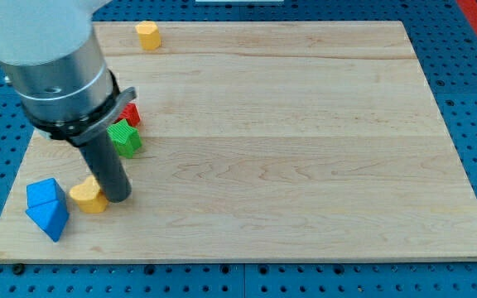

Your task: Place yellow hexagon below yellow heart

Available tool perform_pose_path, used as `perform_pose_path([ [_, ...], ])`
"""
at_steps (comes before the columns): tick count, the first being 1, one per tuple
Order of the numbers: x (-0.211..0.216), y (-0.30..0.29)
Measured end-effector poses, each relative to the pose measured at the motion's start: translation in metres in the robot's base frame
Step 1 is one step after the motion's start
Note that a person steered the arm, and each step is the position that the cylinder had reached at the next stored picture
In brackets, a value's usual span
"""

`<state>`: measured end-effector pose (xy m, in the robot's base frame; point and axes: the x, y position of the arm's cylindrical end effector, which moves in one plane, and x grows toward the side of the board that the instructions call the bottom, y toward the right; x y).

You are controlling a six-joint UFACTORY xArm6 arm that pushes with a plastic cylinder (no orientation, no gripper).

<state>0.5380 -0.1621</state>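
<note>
A yellow block (147, 35), which looks like the hexagon, sits near the board's top edge, left of centre. A second yellow block (87, 197), which looks like the heart, lies near the bottom left corner. My tip (118, 199) rests on the board right against this lower yellow block's right side. The rod and the arm's grey body hide the board above and to the left of it.
A green block (126, 138) lies just above my rod, with a red block (131, 113) partly hidden behind the arm above it. Two blue blocks (46, 208) sit together left of the lower yellow block, near the wooden board's (305, 165) bottom left corner.
</note>
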Motion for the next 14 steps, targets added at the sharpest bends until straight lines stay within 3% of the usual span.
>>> perform_pose_path([
  [1,0.0,-0.007],
  [2,-0.021,0.052],
  [3,-0.064,0.157],
  [4,-0.141,0.205],
  [6,-0.282,0.172],
  [7,-0.338,0.122],
  [8,-0.345,0.054],
  [10,-0.342,-0.017],
  [12,-0.314,0.023],
  [14,-0.236,0.037],
])
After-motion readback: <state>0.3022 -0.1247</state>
